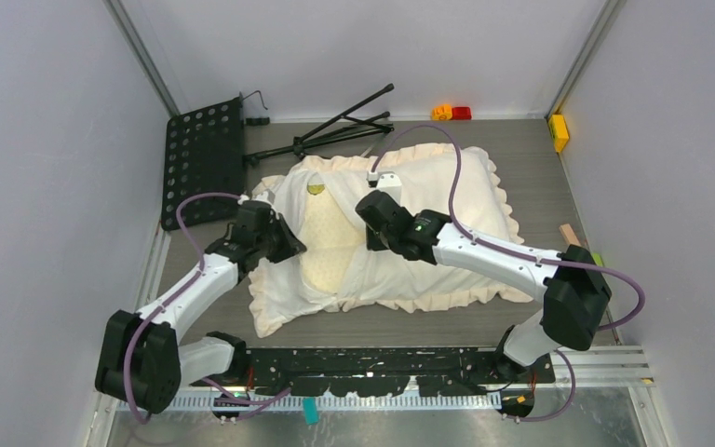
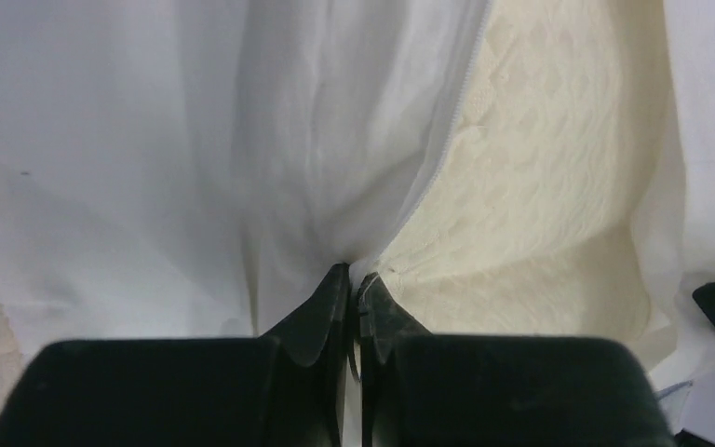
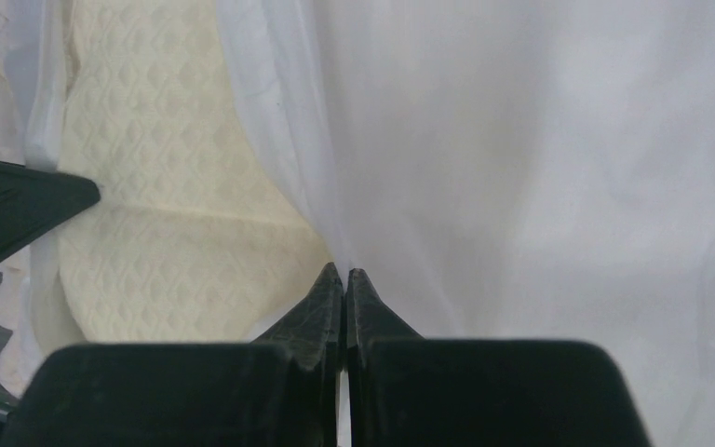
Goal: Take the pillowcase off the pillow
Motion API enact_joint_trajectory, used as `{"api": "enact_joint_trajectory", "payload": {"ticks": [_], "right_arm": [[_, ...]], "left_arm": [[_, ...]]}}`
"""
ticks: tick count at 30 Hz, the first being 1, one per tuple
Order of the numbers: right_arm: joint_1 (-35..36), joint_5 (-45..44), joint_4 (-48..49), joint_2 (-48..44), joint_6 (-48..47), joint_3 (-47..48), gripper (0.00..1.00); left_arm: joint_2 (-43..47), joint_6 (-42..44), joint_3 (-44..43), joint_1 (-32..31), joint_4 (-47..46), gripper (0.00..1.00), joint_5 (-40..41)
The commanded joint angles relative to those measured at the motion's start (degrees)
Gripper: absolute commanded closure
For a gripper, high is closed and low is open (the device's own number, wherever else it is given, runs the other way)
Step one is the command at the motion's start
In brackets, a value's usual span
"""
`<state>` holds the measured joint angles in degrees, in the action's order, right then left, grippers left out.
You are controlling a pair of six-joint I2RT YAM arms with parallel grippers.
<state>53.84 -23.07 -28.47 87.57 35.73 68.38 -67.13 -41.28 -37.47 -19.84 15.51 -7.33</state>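
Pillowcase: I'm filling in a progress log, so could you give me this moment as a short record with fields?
pillowcase: off-white, frilled, lying on the table, opening parted down the middle
pillow: pale yellow, quilted, showing in the gap, the rest inside the cover
left gripper: shut on the pillowcase edge at the left of the gap
right gripper: shut on the pillowcase edge at the right of the gap
progress: cover opened, pillow not yet out
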Motion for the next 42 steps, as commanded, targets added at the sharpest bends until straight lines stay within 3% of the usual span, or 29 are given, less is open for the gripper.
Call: {"api": "enact_joint_trajectory", "payload": {"ticks": [1,4,6,7,10,11,16,19,23,26,28,30,34,42], "right_arm": [[-1.5,-1.2,2.2,-2.1,1.7,-0.8,1.0],[-2.0,2.2,3.3,-1.4,-0.2,-0.1,1.0],[-1.9,6.0,2.6,0.8,-2.5,2.4,0.87],[-1.9,7.8,1.4,2.3,-3.3,4.5,0.77],[-0.4,10.0,-1.3,6.3,-5.0,10.7,0.21],[0.3,9.8,-1.8,7.8,-5.2,12.5,0.15],[3.1,9.4,-6.8,17.6,-5.3,23.0,0.12],[3.6,9.3,-7.0,21.5,-5.5,24.8,0.11],[3.7,5.3,-12.7,26.3,-7.7,26.6,0.1],[3.7,5.2,-9.8,23.4,-9.3,20.8,0.1],[3.7,5.2,-7.2,20.5,-10.6,16.4,0.1],[3.6,3.6,-7.7,19.5,-11.2,14.9,0.17],[3.5,-1.8,-11.5,19.6,-11.3,15.5,0.32],[1.5,-5.1,-12.4,12.4,-11.9,12.7,0.3]], "left_arm": [[3.3,-2.4,5.3,8.3,-2.5,0.96,0.7],[3.0,-3.3,6.8,10.2,-3.3,1.0,-1.5],[1.9,-3.4,7.0,10.2,-4.0,1.0,-3.1],[1.2,-3.4,7.0,10.3,-4.3,1.0,-3.8],[-0.3,-3.3,7.3,10.3,-5.3,1.0,-5.3],[-0.5,-3.2,7.6,10.3,-5.9,1.0,-6.1],[-0.3,-3.2,8.7,10.3,-8.6,1.0,-11.8],[1.9,-3.5,8.9,10.2,-7.5,0.97,-11.9],[6.7,-3.0,7.8,10.3,-2.7,0.81,-7.4],[9.0,-1.1,6.8,10.3,0.6,0.66,-5.0],[9.3,0.0,6.4,10.3,2.3,0.61,-3.9],[8.4,0.6,6.3,10.3,2.9,0.62,-3.6],[6.3,0.0,6.4,10.3,2.1,0.77,-5.0],[6.2,1.5,6.6,10.8,4.8,0.79,0.7]]}}
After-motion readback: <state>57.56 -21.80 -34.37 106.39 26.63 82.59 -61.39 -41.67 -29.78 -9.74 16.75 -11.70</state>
